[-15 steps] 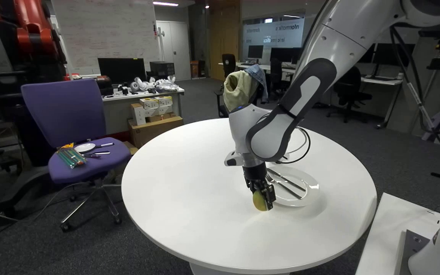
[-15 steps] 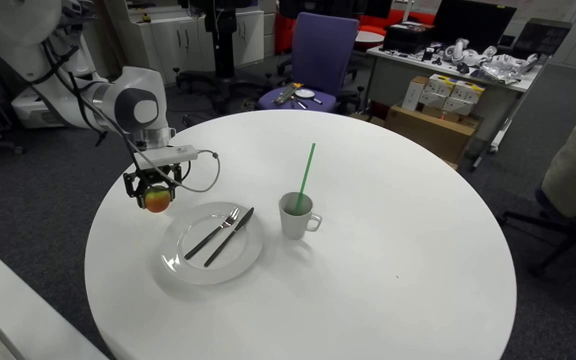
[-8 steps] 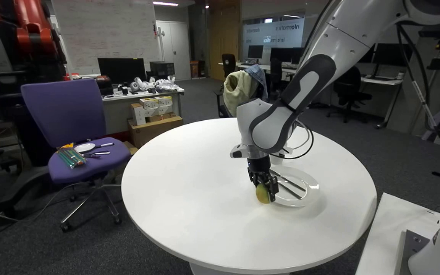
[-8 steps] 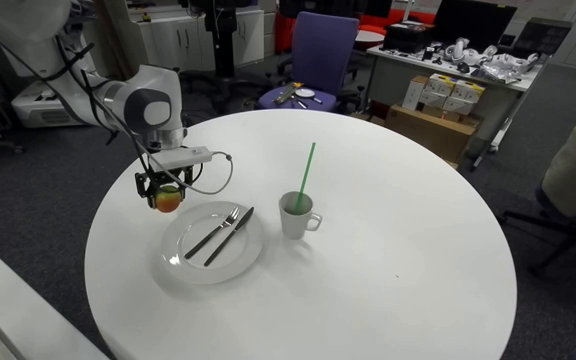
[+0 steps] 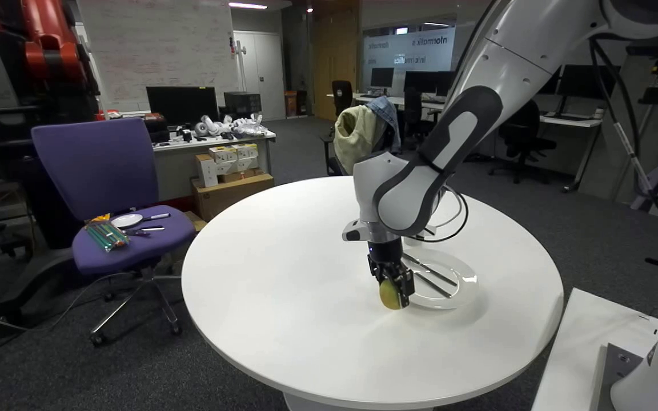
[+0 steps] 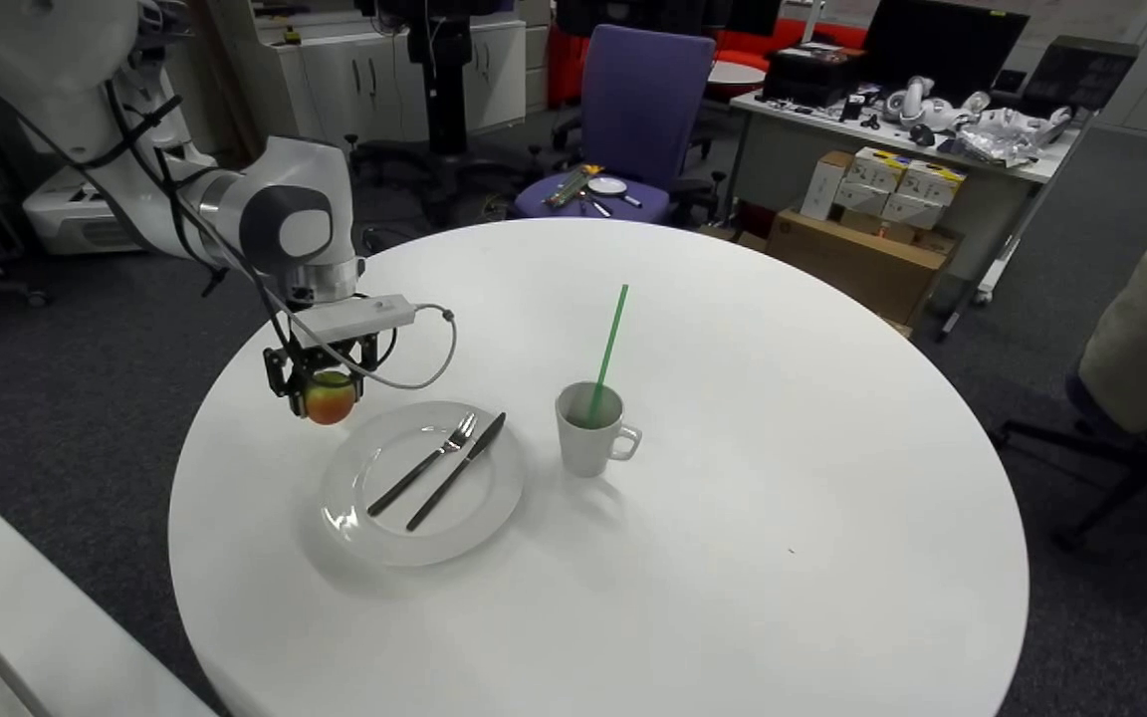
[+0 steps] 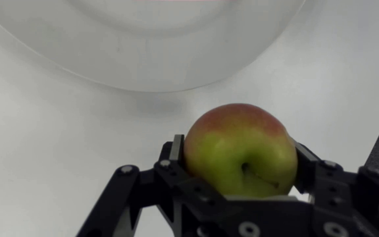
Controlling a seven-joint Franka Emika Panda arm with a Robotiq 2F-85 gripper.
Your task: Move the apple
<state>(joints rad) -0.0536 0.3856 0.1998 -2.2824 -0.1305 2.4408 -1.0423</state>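
Observation:
The apple [image 7: 239, 148] is round, yellow-green with a red flush, and its stem faces the wrist camera. It also shows in both exterior views [image 5: 389, 297] [image 6: 330, 400]. My gripper [image 6: 328, 388] is shut on the apple, with one finger pressed against each side. In the wrist view the gripper's [image 7: 239, 153] palm hides the apple's lower edge. The gripper points down and holds the apple just beside the plate's rim, not over the plate's middle. The gap between the apple and the table is hard to tell.
A white plate [image 6: 354, 508] bears a fork [image 6: 424, 463] and a knife [image 6: 456, 473]. A white cup [image 6: 585, 448] with a green straw [image 6: 613, 334] stands beside the plate. The round white table [image 6: 783, 418] has its edge near the arm. A purple chair [image 5: 97, 171] stands beyond it.
The gripper with the apple first moved toward the plate and up a little, then came back slightly and lower over the last half second. Plate, cutlery and cup have not moved.

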